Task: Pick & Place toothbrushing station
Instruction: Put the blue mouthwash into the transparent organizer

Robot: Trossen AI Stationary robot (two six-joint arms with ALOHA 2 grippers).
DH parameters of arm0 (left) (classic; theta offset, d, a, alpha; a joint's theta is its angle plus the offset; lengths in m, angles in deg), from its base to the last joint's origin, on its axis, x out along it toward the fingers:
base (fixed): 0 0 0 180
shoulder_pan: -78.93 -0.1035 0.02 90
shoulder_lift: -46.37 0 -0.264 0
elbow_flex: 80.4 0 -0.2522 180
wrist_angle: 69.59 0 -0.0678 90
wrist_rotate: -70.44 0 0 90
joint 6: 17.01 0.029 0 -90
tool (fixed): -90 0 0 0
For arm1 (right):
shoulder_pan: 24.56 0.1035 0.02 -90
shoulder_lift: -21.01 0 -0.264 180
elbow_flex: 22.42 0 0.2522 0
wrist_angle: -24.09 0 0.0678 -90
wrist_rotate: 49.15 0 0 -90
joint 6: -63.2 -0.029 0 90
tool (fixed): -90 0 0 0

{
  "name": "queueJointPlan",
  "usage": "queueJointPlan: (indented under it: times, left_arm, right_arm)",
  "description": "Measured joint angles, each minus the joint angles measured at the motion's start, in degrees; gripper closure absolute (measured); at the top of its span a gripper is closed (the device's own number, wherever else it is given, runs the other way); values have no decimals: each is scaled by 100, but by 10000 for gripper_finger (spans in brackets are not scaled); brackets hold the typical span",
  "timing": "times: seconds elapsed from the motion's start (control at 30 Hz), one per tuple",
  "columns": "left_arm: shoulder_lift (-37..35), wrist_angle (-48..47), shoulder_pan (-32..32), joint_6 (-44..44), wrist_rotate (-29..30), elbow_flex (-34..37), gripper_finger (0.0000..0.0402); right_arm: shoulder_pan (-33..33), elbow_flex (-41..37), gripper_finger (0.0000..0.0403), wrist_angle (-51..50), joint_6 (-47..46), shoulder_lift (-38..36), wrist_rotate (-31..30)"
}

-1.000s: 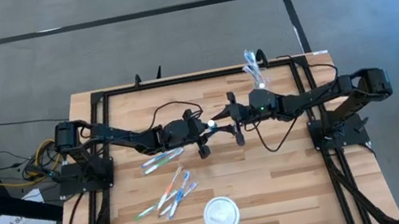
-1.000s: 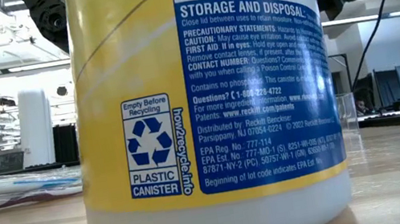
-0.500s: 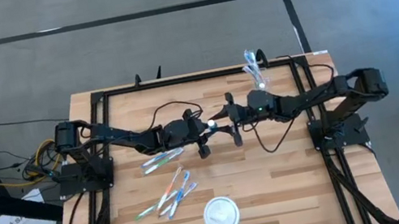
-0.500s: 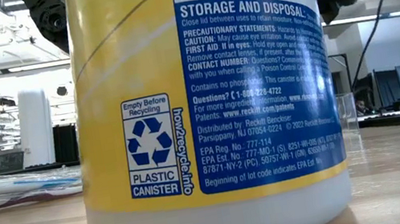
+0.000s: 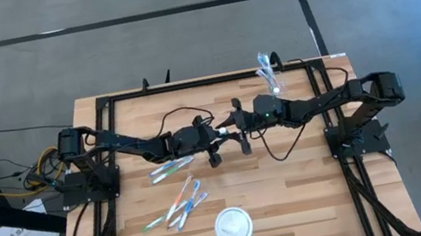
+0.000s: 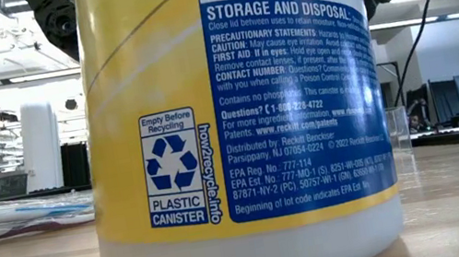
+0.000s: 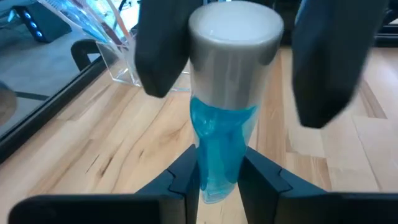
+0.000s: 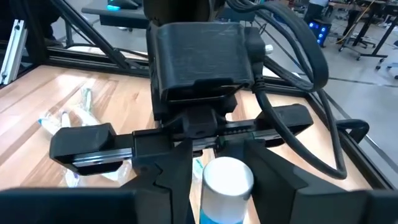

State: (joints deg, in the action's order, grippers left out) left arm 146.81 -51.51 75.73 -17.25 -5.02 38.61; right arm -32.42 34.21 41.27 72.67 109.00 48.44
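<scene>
A: Right gripper (image 5: 240,130) slid toward the left arm since the earlier high view; left gripper (image 5: 216,140) hasn't budged.

B: Tube?

A: Blue-and-white tube (image 7: 225,118) clamped at its blue tail in the left gripper, white cap pointing straight up, mid-bench (image 5: 310,187).

B: Right one closed?

A: No, fingers (image 7: 329,59) apart, flanking the cap, not touching. Long axis stands upright. Looks like a handover.

B: Tumbler?

A: Tumbler (image 5: 268,71) at the far edge, nearer the right arm.

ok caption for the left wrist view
Left claw holds a blue tube by its tail, white cap up.
</scene>
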Motion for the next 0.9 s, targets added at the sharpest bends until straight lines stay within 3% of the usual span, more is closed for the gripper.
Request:
queueJointPlan:
  times: [0.37,0.63,0.9]
  left_arm:
    - [0,8,20,8,5,0,321]
    - [0,8,20,8,5,0,318]
    - [-4,67,20,-8,-7,-2,283]
  right_arm:
    - [-2,-2,318,-65,16,33,0]
    - [0,-4,318,-63,62,33,2]
    - [-4,-7,318,-202,66,-109,1]
